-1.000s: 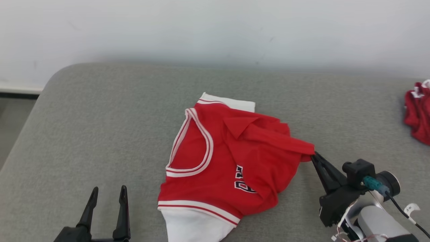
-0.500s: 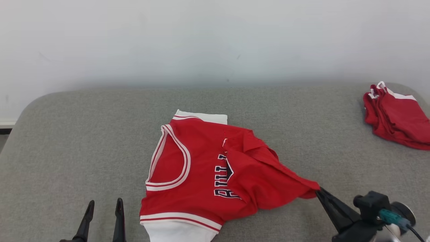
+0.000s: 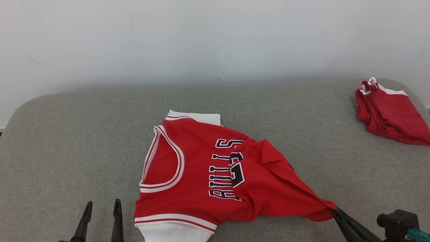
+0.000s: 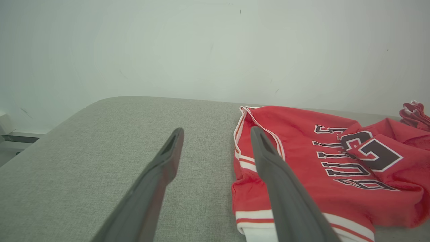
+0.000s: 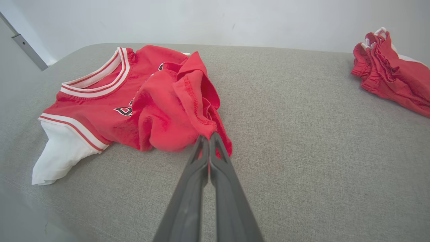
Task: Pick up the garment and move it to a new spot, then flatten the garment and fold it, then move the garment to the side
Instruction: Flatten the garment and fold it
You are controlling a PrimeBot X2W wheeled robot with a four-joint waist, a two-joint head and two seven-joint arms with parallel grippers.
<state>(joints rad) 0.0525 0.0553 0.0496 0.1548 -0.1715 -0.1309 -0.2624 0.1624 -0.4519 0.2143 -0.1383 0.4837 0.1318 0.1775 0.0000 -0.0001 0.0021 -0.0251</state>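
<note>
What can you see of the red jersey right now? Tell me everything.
The red jersey is thin, soft-looking fabric with white-and-red striped trim at neck and armholes, white sleeves beneath, and dark white-edged lettering across the chest. It lies on the grey padded surface, neck towards the robot's left, partly flattened: its lower part is bunched and folded over part of the lettering. The shut right tool pinches its hem corner, drawn to a point.
</note>
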